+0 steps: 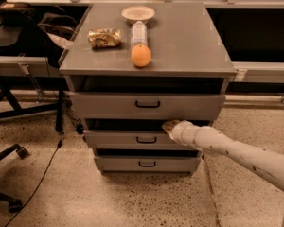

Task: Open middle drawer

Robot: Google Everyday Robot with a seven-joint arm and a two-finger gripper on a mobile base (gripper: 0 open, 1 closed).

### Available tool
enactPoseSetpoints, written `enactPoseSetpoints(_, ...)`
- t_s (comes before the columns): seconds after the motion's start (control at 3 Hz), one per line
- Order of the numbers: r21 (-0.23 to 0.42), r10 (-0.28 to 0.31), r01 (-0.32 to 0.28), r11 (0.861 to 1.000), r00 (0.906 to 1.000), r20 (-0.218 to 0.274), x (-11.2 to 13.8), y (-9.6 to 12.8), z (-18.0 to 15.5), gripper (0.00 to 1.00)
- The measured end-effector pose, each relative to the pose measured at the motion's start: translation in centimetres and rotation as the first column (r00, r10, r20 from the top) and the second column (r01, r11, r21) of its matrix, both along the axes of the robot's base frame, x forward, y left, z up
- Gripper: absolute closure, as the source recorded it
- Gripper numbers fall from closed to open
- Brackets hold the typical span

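The grey metal cabinet (pixel 146 46) has three drawers. The middle drawer (pixel 128 139) has a wide grey front with a small black bar handle (pixel 146 140) and stands pulled out a little, with a dark gap above its top edge. My gripper (pixel 169 126) sits at the drawer's top edge, just right of and above the handle, at the end of my white arm (pixel 236 155) that comes in from the lower right. The top drawer (pixel 146 105) is above it and the bottom drawer (pixel 146 163) below.
On the cabinet top lie a white bowl (pixel 138 13), a clear bottle (pixel 138 32), an orange (pixel 140 56) and a crumpled snack bag (pixel 104 38). A desk with a bag (pixel 19 22) stands left. A chair base (pixel 4 174) and a cable (pixel 42 169) lie on the speckled floor.
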State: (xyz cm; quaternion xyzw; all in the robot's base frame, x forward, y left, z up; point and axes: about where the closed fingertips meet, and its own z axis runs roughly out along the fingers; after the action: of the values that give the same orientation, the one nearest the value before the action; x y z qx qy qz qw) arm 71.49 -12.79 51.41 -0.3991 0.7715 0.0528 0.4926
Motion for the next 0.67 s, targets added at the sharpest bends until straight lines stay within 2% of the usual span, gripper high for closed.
enactPoseSetpoints(0.33,-0.004,0.013,-0.013,1.0,0.9999,0.002,0.76,0.92,-0.52,1.0)
enactPoseSetpoints(0.67,-0.004,0.012,-0.012,1.0,0.9999,0.002,0.73,0.93,-0.74,1.0)
